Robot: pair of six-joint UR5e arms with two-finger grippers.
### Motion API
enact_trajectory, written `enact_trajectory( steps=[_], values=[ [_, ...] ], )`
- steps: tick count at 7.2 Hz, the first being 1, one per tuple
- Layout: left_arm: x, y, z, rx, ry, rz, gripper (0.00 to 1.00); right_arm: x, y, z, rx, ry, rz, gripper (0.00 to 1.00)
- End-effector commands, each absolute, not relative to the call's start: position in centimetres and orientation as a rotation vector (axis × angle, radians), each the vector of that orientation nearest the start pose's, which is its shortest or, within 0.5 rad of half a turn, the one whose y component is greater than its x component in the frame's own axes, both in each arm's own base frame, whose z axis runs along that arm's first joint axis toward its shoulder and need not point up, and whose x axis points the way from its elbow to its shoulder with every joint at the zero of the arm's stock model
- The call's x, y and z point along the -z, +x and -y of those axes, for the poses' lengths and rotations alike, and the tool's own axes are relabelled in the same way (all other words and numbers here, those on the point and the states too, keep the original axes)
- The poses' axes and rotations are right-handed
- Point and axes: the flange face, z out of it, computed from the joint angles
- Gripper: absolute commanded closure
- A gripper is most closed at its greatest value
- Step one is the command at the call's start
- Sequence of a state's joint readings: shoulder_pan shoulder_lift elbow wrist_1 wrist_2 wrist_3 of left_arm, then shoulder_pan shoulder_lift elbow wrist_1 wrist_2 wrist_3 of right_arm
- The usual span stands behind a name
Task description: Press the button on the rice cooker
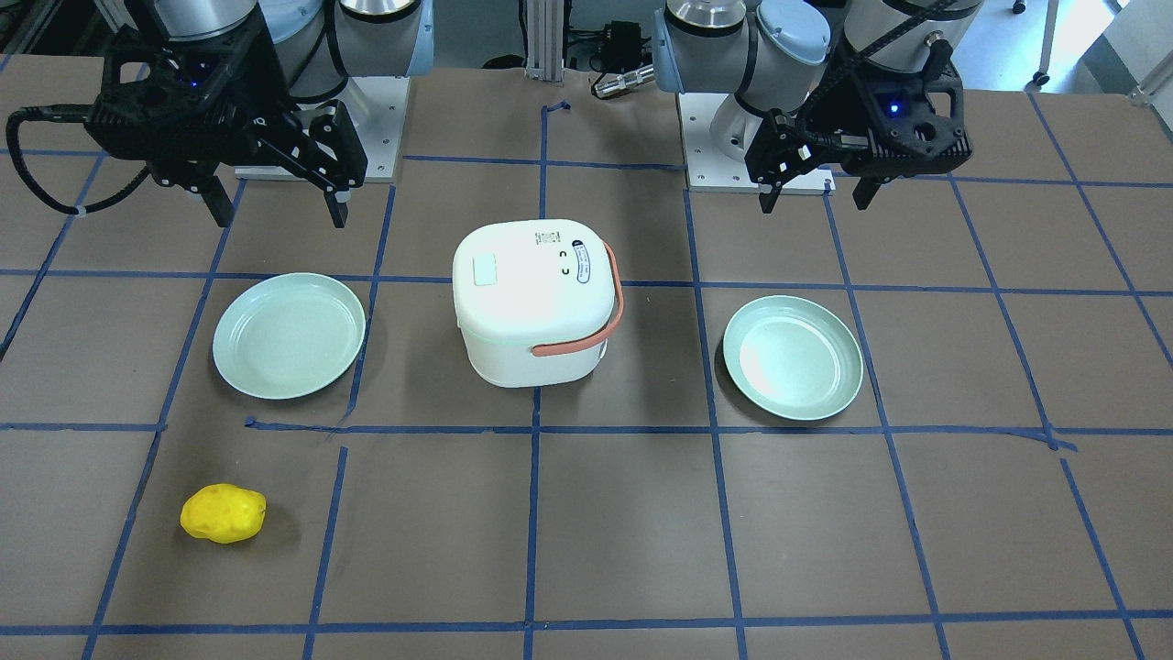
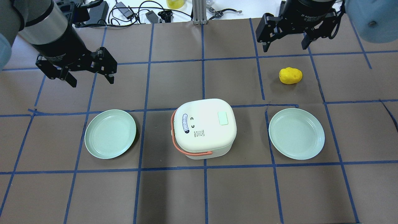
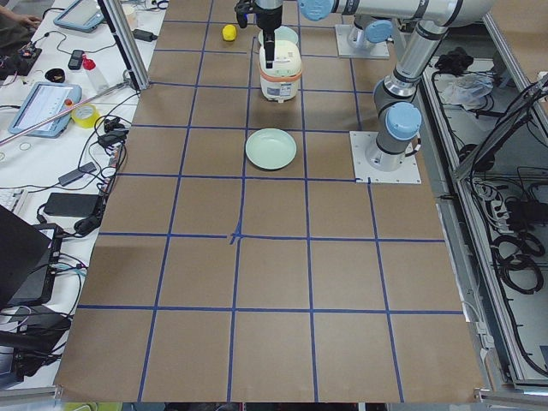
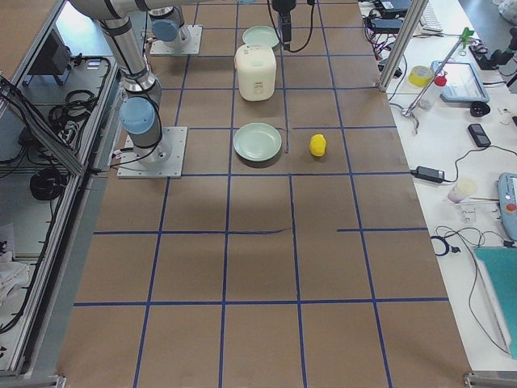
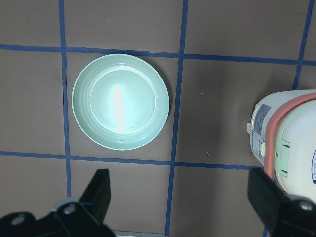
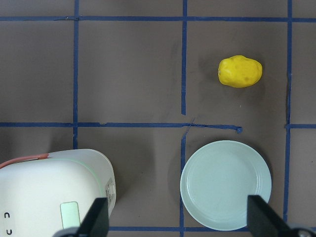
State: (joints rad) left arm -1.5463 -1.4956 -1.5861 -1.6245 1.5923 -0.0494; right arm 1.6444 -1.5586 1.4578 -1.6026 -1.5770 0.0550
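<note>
White rice cooker [image 2: 203, 127] sits btw left plate [image 2: 110, 133] and right plate [image 2: 296, 133], its pale-green button [image 2: 223, 118] facing up. I see left gripper [image 2: 92, 81] and right gripper [image 2: 285, 47] both spread wide, empty, hovering well apart from it. Yellow potato [image 2: 290, 75] lies near right gripper.

Rice cooker [image 3: 280, 79] mid-table; green plate [image 3: 271, 148] nearer camera; yellow lump [image 3: 229, 32] beyond.

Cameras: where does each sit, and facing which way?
Front-facing: across table, facing robot; left gripper, right gripper.
Overhead: behind robot, looking down; both grippers.
Exterior left: left table end; left arm near.
Exterior right: right end; right arm near.
Left wrist: down onto left plate; own fingers.
Right wrist: down onto right plate; own fingers.
Both wrists see the rice cooker.
</note>
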Motion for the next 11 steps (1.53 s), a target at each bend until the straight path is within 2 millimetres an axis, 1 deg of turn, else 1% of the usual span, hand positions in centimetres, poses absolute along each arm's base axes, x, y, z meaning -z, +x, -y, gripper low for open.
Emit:
enact_trajectory(
  steps=[1,2,3,4,5,6,7,8,9,10,11],
  values=[
    [-51.1,-12.0,46.3,0.01,-0.117,-3.118,0.0,-54.1,17.0,49.6,0.202,-0.028,-3.133,0.0],
    [-51.1,-12.0,46.3,0.01,-0.117,-3.118,0.0,-53.1,17.6,49.8,0.173,-0.041,-3.129,0.0],
    [-51.1,-12.0,46.3,0.01,-0.115,-3.118,0.0,-51.4,19.3,49.5,0.117,-0.084,-3.11,0.0],
    [-51.1,-12.0,46.3,0.01,-0.115,-3.118,0.0,-49.2,21.9,48.5,0.067,-0.136,-3.111,0.0],
    [-51.1,-12.0,46.3,0.01,-0.115,-3.118,0.0,-47.1,23.4,47.6,0.021,-0.139,-3.113,0.09],
    [-51.1,-12.0,46.3,0.01,-0.115,-3.118,0.0,-44.6,23.9,47.0,-0.057,-0.148,-3.119,0.27],
    [-51.1,-12.0,46.3,0.01,-0.115,-3.118,0.0,-42.8,24.2,46.5,-0.096,-0.091,-3.099,0.55],
    [-51.1,-12.0,46.3,0.01,-0.115,-3.118,0.0,-40.4,25.4,45.6,-0.153,-0.093,-3.068,0.82],
    [-51.1,-12.0,46.3,0.01,-0.117,-3.118,0.0,-38.5,26.8,44.9,-0.152,-0.112,-3.067,0.9],
    [-51.1,-12.0,46.3,0.01,-0.117,-3.118,0.0,-37.2,28.6,44.1,-0.14,-0.107,-3.079,0.92],
    [-51.1,-12.0,46.3,0.01,-0.115,-3.118,0.0,-37.1,29.6,43.3,-0.142,-0.107,-3.081,0.93]
  ],
)
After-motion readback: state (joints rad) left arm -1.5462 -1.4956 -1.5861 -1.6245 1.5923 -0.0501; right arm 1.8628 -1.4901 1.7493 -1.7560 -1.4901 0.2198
